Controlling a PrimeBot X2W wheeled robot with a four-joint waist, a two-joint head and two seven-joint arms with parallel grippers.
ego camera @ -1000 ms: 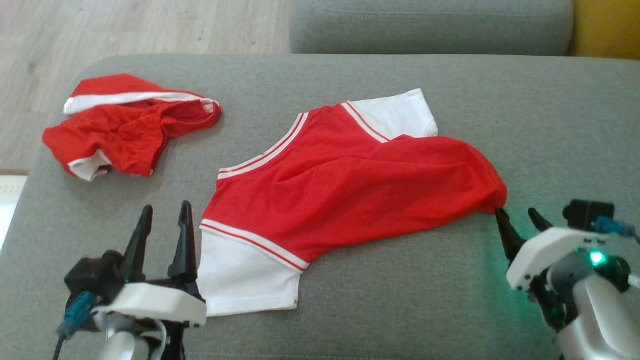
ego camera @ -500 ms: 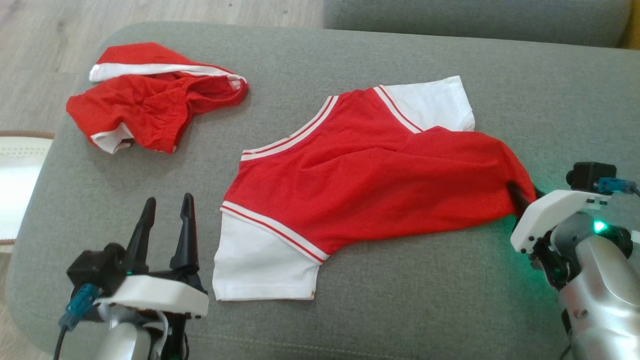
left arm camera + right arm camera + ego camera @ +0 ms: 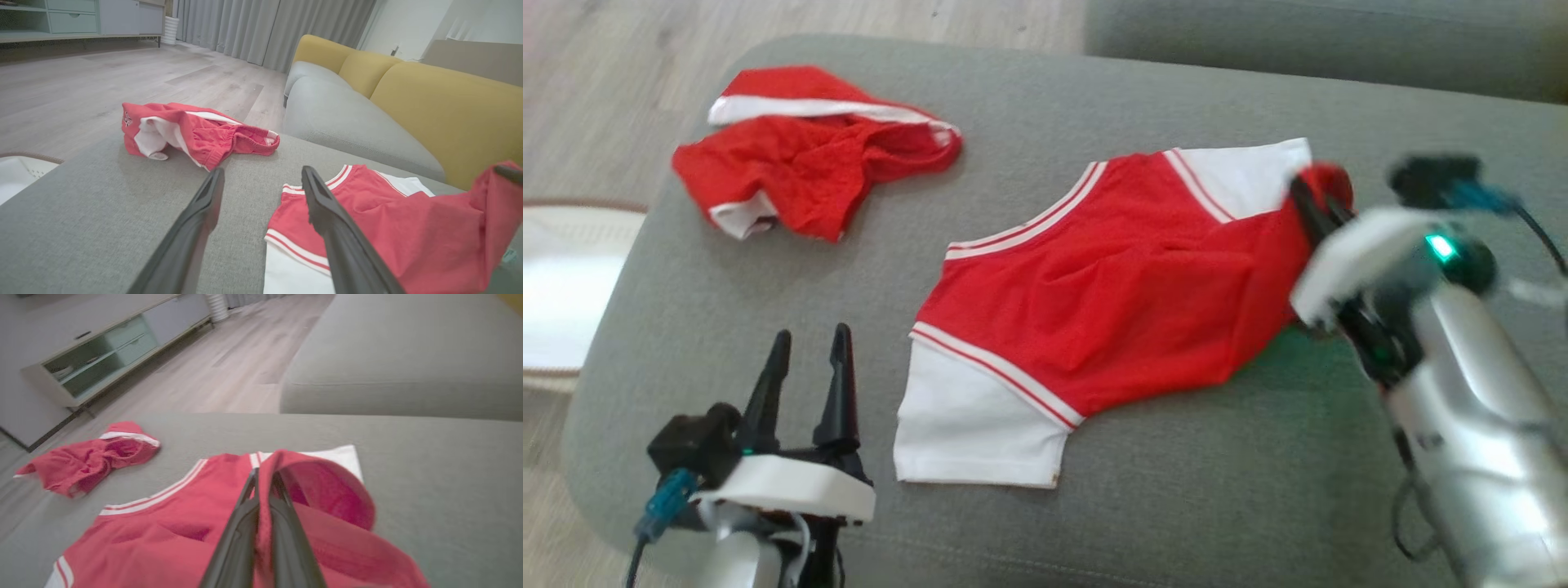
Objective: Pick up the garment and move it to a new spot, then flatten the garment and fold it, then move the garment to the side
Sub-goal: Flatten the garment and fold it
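Observation:
The garment (image 3: 1111, 302), a red shirt with white sleeves and striped trim, lies spread on the grey cushion (image 3: 1094, 523). My right gripper (image 3: 1311, 196) is shut on the shirt's red bottom hem and holds that end lifted above the far white sleeve (image 3: 1250, 175). The right wrist view shows the two dark fingers (image 3: 241, 518) pinched on a fold of the red cloth (image 3: 327, 498). My left gripper (image 3: 809, 347) stands open near the cushion's front left, just left of the near white sleeve (image 3: 972, 433), with nothing between its fingers (image 3: 192, 228).
A second red and white garment (image 3: 809, 155) lies crumpled at the cushion's far left corner. A white basket (image 3: 556, 286) sits on the wooden floor to the left. Another grey seat (image 3: 1323, 41) lies beyond, with yellow sofa backs (image 3: 445, 110) in the left wrist view.
My right gripper has shut on the shirt's hem and lifted it up and toward the far sleeve, folding the red end back. The head camera has shifted. The left gripper stays open.

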